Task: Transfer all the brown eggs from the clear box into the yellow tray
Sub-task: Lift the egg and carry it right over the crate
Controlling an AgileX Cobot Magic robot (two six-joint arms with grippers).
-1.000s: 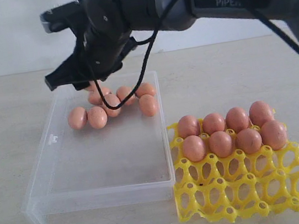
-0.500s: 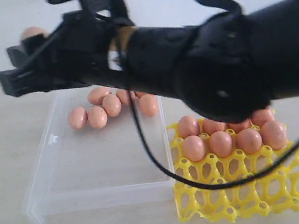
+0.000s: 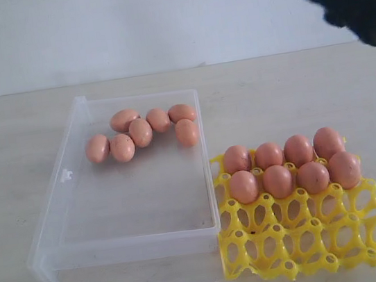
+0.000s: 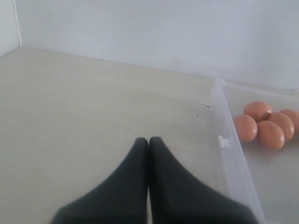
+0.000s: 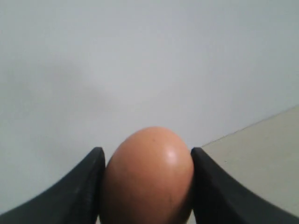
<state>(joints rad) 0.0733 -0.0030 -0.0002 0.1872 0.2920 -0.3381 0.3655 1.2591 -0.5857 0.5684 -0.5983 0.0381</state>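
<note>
Brown eggs (image 3: 140, 132), smooth pinkish ovals, lie seven in a loose cluster at the far end of the clear box (image 3: 126, 249), a shallow transparent plastic rectangle with low walls. Just outside it, my left gripper (image 4: 148, 142) hangs over the matte tabletop (image 4: 70, 102), its dark tapered fingers pressed together on nothing. Rightward, the yellow tray (image 3: 306, 236), a glossy scalloped lattice, cradles eight eggs in its two far rows. Farthest right, raised, my right gripper (image 5: 147, 151) clamps one egg (image 5: 147, 182) between its fingers.
</note>
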